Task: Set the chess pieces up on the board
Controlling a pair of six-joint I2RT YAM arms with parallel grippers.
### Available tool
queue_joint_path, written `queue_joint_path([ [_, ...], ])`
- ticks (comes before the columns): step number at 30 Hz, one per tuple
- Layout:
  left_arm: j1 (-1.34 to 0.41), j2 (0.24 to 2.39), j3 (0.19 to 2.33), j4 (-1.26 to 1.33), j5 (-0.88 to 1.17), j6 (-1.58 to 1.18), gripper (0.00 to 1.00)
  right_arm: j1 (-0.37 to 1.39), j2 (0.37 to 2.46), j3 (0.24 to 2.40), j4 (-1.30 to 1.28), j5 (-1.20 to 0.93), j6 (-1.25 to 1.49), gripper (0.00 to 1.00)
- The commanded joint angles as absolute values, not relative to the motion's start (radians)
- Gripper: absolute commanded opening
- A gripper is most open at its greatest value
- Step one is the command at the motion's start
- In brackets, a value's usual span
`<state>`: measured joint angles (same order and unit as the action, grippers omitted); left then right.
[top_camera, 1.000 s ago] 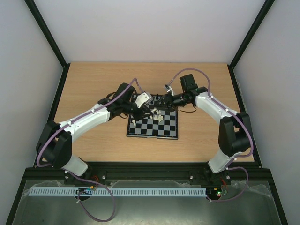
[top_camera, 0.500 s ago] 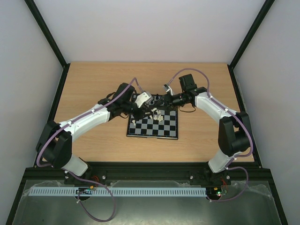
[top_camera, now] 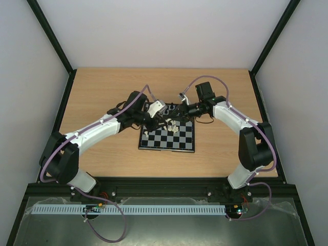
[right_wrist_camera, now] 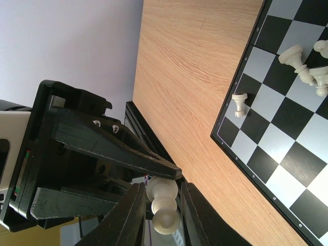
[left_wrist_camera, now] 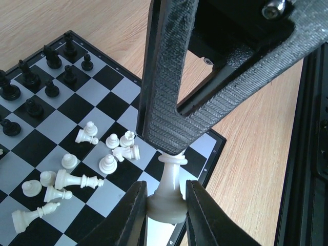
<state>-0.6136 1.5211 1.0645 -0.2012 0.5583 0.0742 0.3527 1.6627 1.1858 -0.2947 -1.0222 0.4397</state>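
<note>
1. Where the two arms meet above the far edge of the board [top_camera: 177,143], the left gripper [left_wrist_camera: 166,187] is closed on the wide base of a cream-white piece [left_wrist_camera: 166,202], one finger pressed to each side.
2. The right gripper [right_wrist_camera: 162,185] is drawn in narrow about the head of the same piece. In the left wrist view its ribbed fingers [left_wrist_camera: 164,102] come down from 12 o'clock and cover the piece's top.
3. The piece is gripped at both ends and held clear of the squares, near a corner of the board.
4. Loose white pieces [left_wrist_camera: 82,179] lie in a heap on the board at 9 o'clock of the held piece in the left wrist view. Some are on their sides and others stand upright.
5. Black pieces [left_wrist_camera: 31,87] stand upright in rows at 10 o'clock in that view, each on its own square.
6. A lone white pawn [right_wrist_camera: 238,104] sits on an edge square beside a corner; whether it is upright I cannot tell.
7. The board lies flat mid-table [top_camera: 102,92]. The left arm [top_camera: 97,128] reaches in from 8 o'clock and the right arm [top_camera: 233,115] from 3 o'clock.
</note>
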Motion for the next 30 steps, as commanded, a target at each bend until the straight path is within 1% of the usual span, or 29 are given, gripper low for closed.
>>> queue_joint_path([
  [1, -0.603, 1.506, 1.055, -0.172, 0.576, 0.06, 0.16, 0.359, 1.669, 1.174, -0.293, -1.044, 0.454, 0.2],
  [7, -0.601, 1.514, 1.056, -0.17, 0.581, 0.058, 0.16, 0.36, 1.674, 1.175, -0.286, -1.039, 0.453, 0.14],
  [11, -0.599, 1.517, 1.06, -0.169, 0.581, 0.061, 0.16, 0.359, 1.677, 1.18, -0.281, -1.038, 0.45, 0.12],
  [14, -0.598, 1.521, 1.059, -0.171, 0.578, 0.064, 0.18, 0.359, 1.677, 1.188, -0.278, -1.021, 0.44, 0.09],
  [22, -0.581, 1.518, 1.057, -0.214, 0.531, 0.107, 0.41, 0.36, 1.651, 1.232, -0.339, -0.91, 0.313, 0.08],
  [26, -0.537, 1.492, 1.045, -0.28, 0.49, 0.176, 0.46, 0.359, 1.638, 1.276, -0.416, -0.827, 0.176, 0.07],
  [30, -0.431, 1.483, 1.014, -0.315, 0.484, 0.174, 0.51, 0.359, 1.618, 1.294, -0.484, -0.773, 0.024, 0.06],
])
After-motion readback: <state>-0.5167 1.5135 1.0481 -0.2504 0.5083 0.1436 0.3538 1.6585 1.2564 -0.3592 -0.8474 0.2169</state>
